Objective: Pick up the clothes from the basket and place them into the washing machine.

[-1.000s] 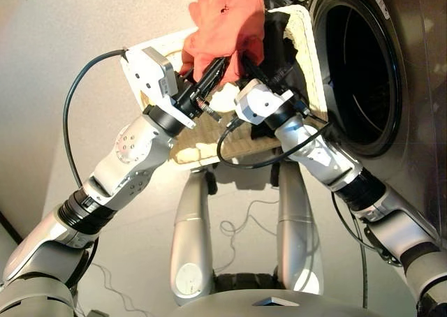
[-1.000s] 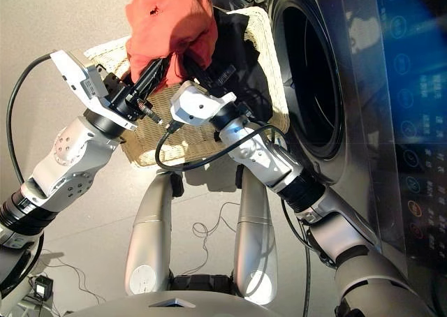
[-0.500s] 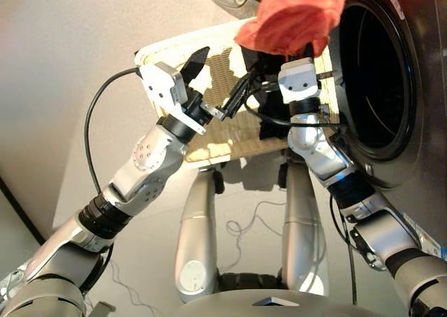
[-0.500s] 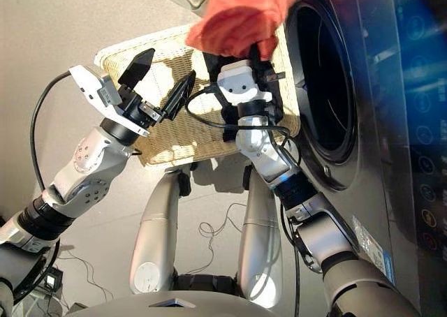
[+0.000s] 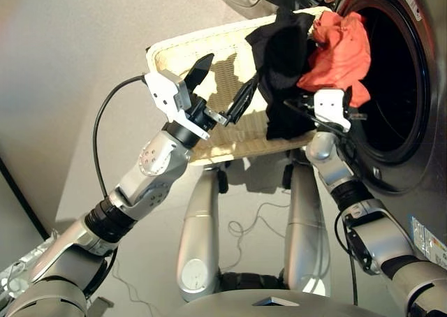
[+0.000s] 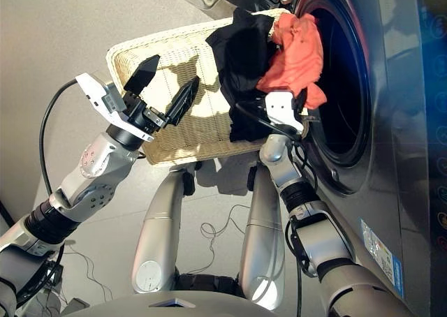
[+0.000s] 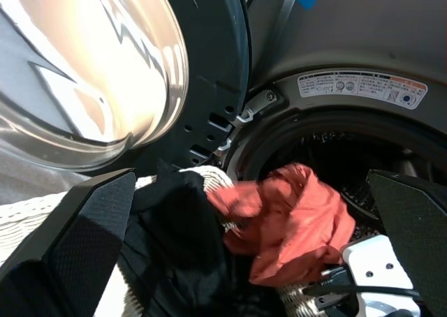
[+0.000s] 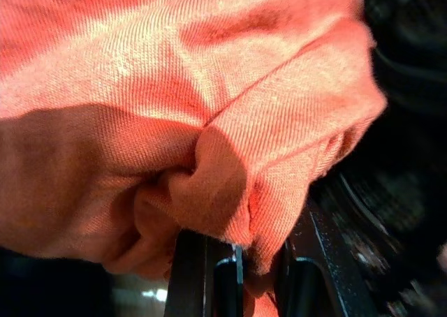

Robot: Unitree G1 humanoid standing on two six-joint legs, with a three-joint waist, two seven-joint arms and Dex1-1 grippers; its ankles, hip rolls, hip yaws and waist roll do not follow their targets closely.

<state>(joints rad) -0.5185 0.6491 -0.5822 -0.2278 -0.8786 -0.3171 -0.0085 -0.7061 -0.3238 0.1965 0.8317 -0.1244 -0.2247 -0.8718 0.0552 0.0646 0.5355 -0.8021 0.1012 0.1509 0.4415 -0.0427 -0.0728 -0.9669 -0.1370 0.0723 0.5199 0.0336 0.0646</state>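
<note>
My right gripper [image 8: 241,261] is clamped on a fold of the red-orange garment [image 5: 339,52]; in the right wrist view the cloth bunches between the two black fingers [image 8: 192,275] and fills nearly everything beyond them. From the head camera I see that garment raised at the mouth of the washing machine [image 5: 408,114], hanging across the near edge of the round porthole, with the dark drum behind it.

A black garment [image 5: 283,72] lies in the basket just beside the red-orange one, touching it on the basket side and stopping short of the basket's edge nearest the machine. My right gripper does not have hold of the black cloth.

My left gripper [image 5: 222,86] is empty, its two fingers spread wide apart, hovering above the middle of the basket [image 5: 181,52]. The pale wicker floor below it is bare and sunlit, with the fingers' shadows on it.

In the left wrist view the machine's glass door [image 7: 91,79] stands swung open beyond the basket's far edge, above the black garment.
</note>
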